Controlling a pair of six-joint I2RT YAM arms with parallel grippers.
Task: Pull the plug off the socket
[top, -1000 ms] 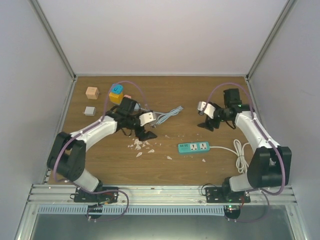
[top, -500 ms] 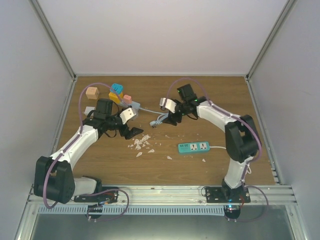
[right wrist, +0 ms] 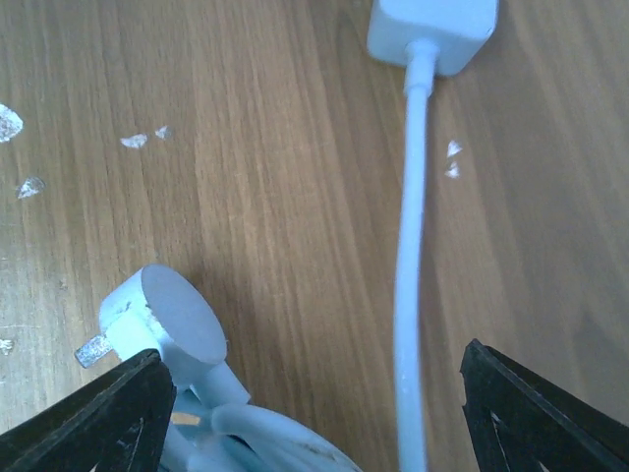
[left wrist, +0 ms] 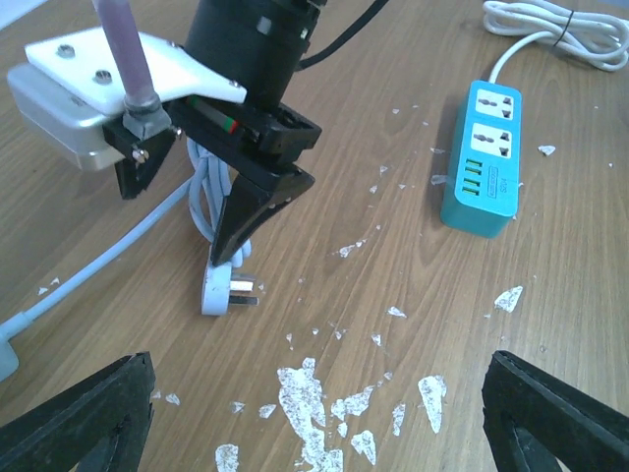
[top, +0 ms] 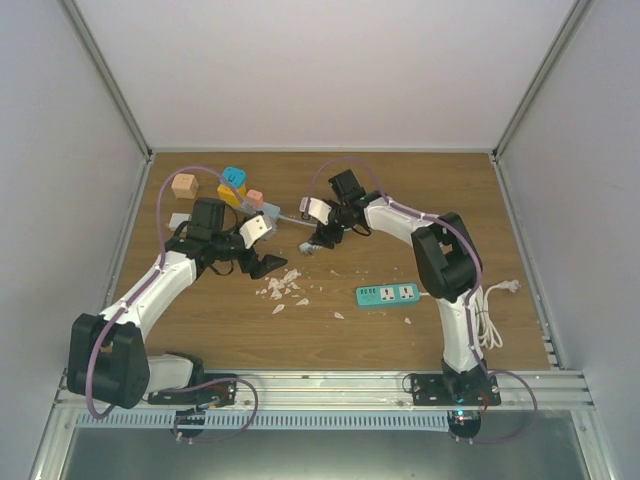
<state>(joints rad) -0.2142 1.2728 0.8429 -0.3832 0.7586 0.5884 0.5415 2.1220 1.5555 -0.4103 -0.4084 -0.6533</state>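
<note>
The socket point(top: 268, 210), a pale grey-blue strip, lies at the back left; only its end point(right wrist: 432, 34) shows in the right wrist view. Its thin pale cable point(right wrist: 413, 246) runs to a coiled bundle point(right wrist: 256, 433) ending in a pale three-pin plug point(right wrist: 162, 329) that lies loose on the wood, also in the left wrist view point(left wrist: 221, 290). My right gripper point(top: 320, 243) is open low over the bundle, its fingertips point(right wrist: 88, 413) straddling plug and cable. My left gripper point(top: 268, 263) is open and empty over white flakes, left of the bundle.
A teal power strip point(top: 387, 294) with a white cable coil point(top: 487, 310) lies at the right. A yellow-and-teal block point(top: 233, 185), a pink piece point(top: 254, 197), a wooden cube point(top: 183, 185) and a grey square point(top: 179, 220) sit at the back left. White flakes point(top: 283, 288) litter the middle.
My right arm swung from the right side to the cable bundle in the middle and came down over it. My left gripper drew back left, uncovering the pale strip.
</note>
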